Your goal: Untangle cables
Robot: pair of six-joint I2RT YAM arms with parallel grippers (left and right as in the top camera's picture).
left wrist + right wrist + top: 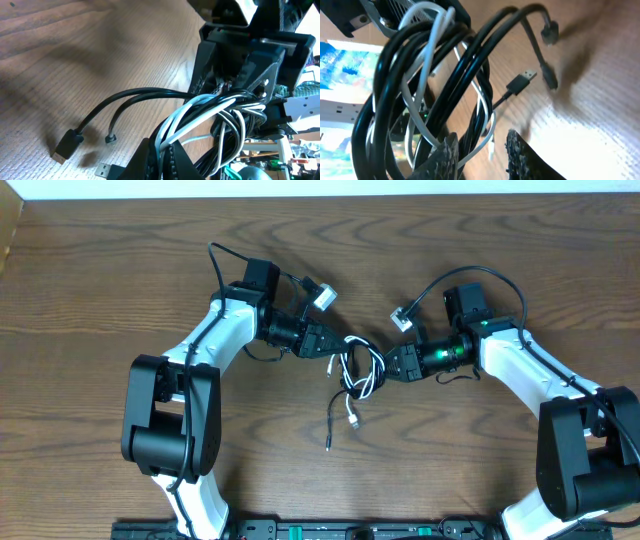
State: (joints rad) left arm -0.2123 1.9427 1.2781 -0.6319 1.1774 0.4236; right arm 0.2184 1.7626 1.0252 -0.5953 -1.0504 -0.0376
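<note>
Your left gripper [333, 347] is clamped shut on the tangle [362, 370]. The right gripper [389, 366] meets that same tangle from the opposite side, so the knot sits strung between the two claws. It seems raised a little off the table [120, 270] beneath it.

To my eye the arrangement has a purpose: one claw anchors the tangle while the other is free to tease a loop out. The black cable [140, 93] and the white cable [200, 112] both run through the left claw's grip.

The right jaws stand partly apart. In the right wrist view the loops seem draped against one finger [444, 155] rather than pinched, though I can't be sure. Loose tails trail out of the tangle and end in plugs [62, 147] on or just above the wood.

Inside the tangle the strands are too crowded to read which crosses over which. The left claw's pads are buried under it.
</note>
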